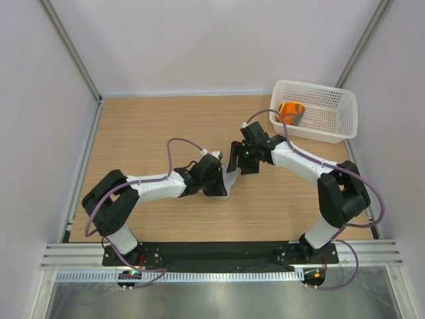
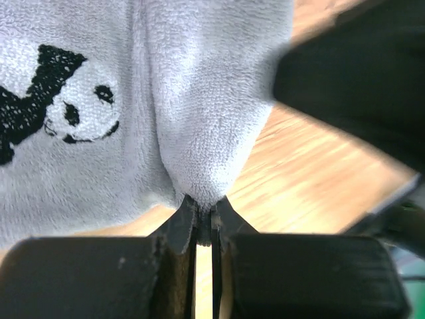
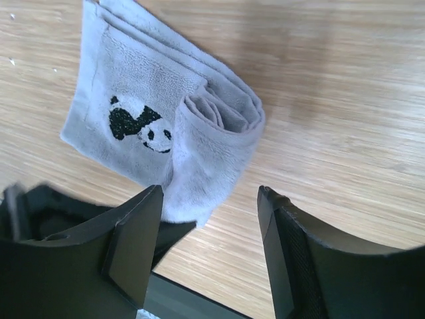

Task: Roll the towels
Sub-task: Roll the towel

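1. the desk (image 1: 146, 133) carries the larger towel (image 1: 231, 179) near its middle, between the tips of the 2 arms.
2. the left end effector (image 2: 204, 208) sits at that towel's front side, jaws pinched together on the rolled edge of the cloth.
3. the right end effector (image 3: 209, 199) hangs just behind and to the right of the larger towel, jaws spread apart over the desk beside the towel's end.
4. the basket (image 1: 345, 113) stands at the desk's far right corner, well apart from the larger towel.
5. the smaller towel (image 1: 291, 111) lies in the basket, at its left end.
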